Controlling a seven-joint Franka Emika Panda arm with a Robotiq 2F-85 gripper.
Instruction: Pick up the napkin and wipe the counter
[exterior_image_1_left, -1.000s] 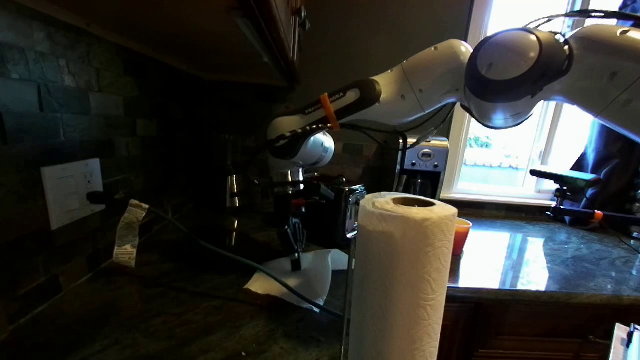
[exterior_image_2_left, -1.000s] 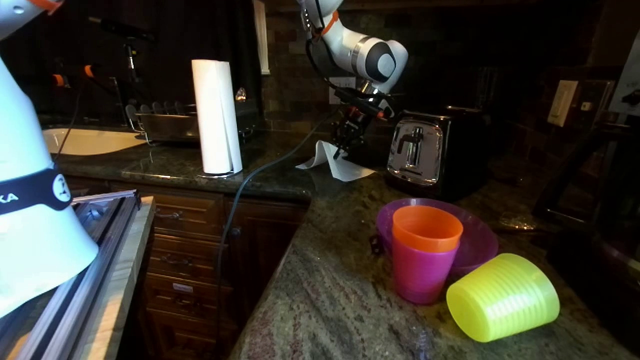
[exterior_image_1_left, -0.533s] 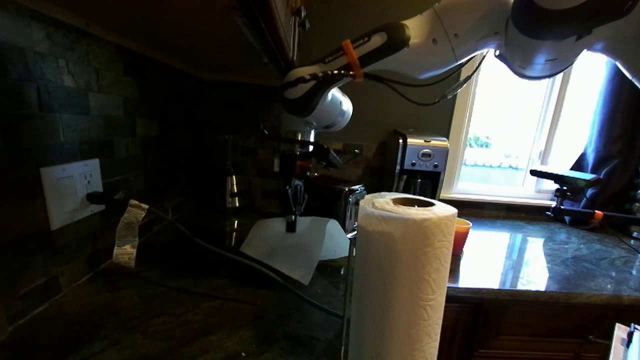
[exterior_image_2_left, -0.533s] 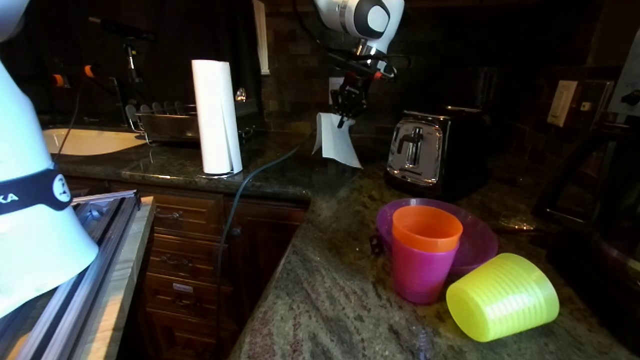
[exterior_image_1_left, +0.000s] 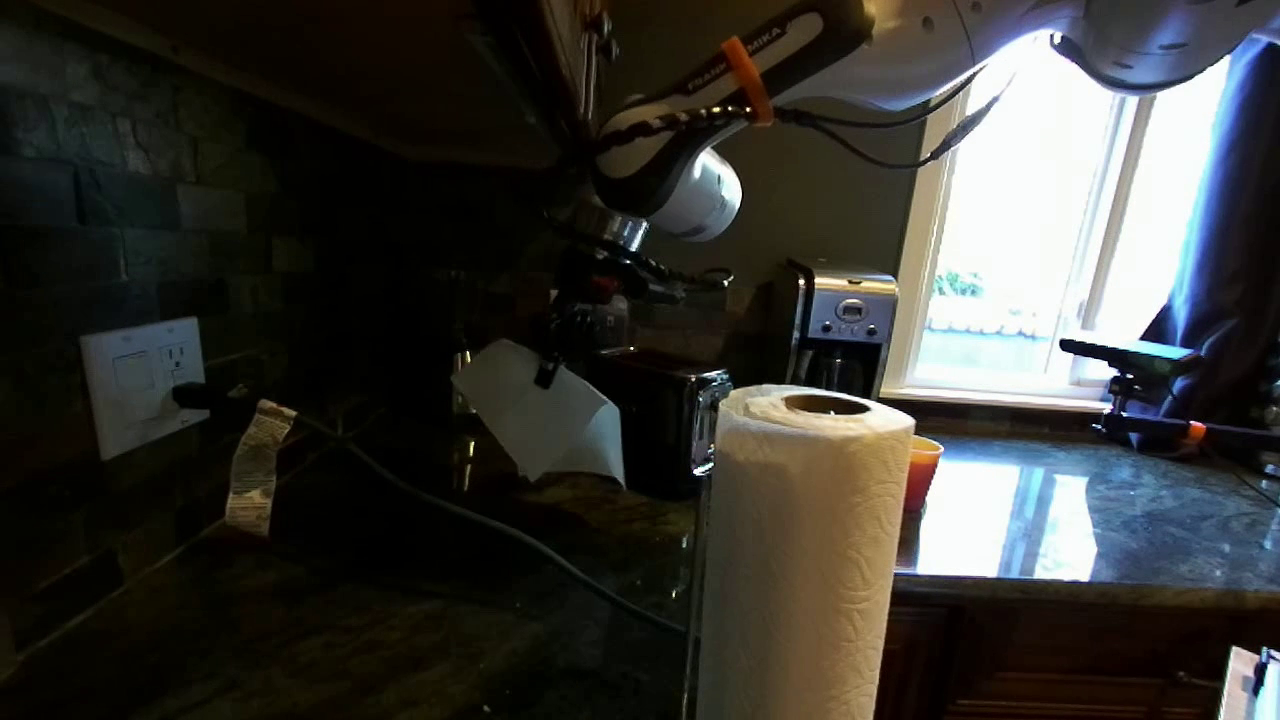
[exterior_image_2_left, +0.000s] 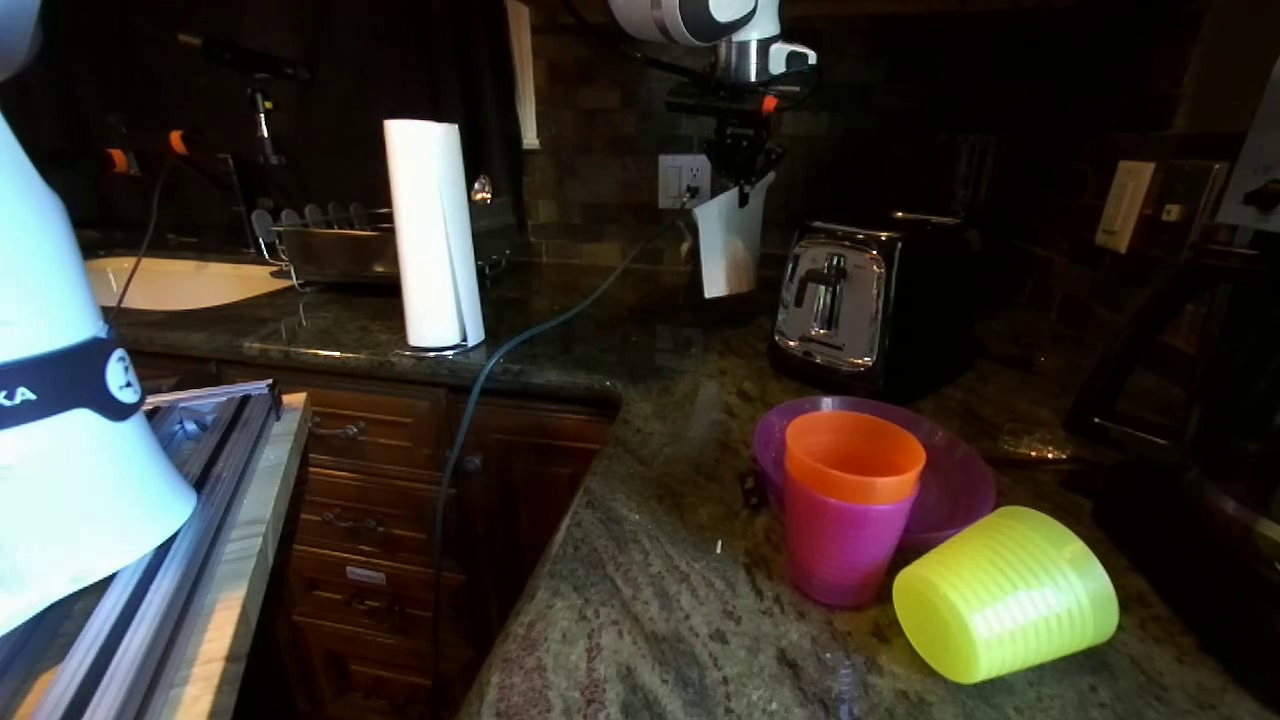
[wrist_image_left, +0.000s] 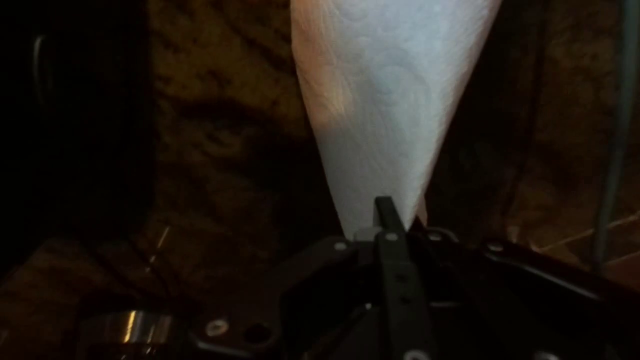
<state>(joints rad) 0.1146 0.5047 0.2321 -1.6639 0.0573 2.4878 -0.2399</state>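
Observation:
The napkin is a white sheet of paper towel that hangs in the air in both exterior views (exterior_image_1_left: 545, 425) (exterior_image_2_left: 728, 250). My gripper (exterior_image_1_left: 547, 374) is shut on its upper edge, and the sheet droops below the fingertips. In an exterior view the gripper (exterior_image_2_left: 743, 195) is above the counter (exterior_image_2_left: 620, 570), left of the toaster. In the wrist view the napkin (wrist_image_left: 385, 110) runs from the closed fingertips (wrist_image_left: 389, 215) up past the top edge. The dark stone counter (exterior_image_1_left: 350, 640) lies below, with the napkin apart from it.
A black and chrome toaster (exterior_image_2_left: 830, 295) stands close to the napkin. A paper towel roll (exterior_image_1_left: 810, 560) stands upright. A cable (exterior_image_2_left: 540, 330) crosses the counter. A purple bowl (exterior_image_2_left: 960, 490), stacked orange and pink cups (exterior_image_2_left: 850, 530) and a yellow cup (exterior_image_2_left: 1010, 595) stand nearer. A cabinet (exterior_image_1_left: 545, 70) hangs overhead.
The napkin has risen from the counter with my gripper. Over the last half second the gripper has risen further and tilted, swinging the napkin sideways, closer to the toaster in an exterior view.

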